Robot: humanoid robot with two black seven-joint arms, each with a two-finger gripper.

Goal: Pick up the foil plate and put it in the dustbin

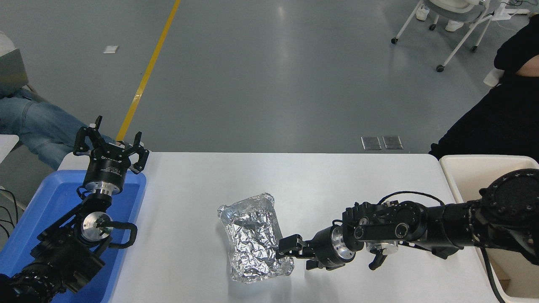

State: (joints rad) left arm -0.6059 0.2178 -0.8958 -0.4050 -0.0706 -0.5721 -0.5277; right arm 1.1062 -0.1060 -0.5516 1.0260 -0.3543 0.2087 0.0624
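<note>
**Foil plate approached at its right rim**

The foil plate (254,237) is seen lying flat near the middle of the white table (337,176), its crinkled inside facing up. The right gripper (283,249) is reached in low from the right, and its fingers are set at the plate's near right rim. The rim is not yet pinched, as the jaws are still wide open.

The grasp step is judged to be in hand. A firm pinch on the thin rim is called for next, then a lift and a carry rightward to the dustbin (452,168) at the table's right edge. The left gripper (110,145) is parked, fingers spread, over the blue tray (46,189).
</note>
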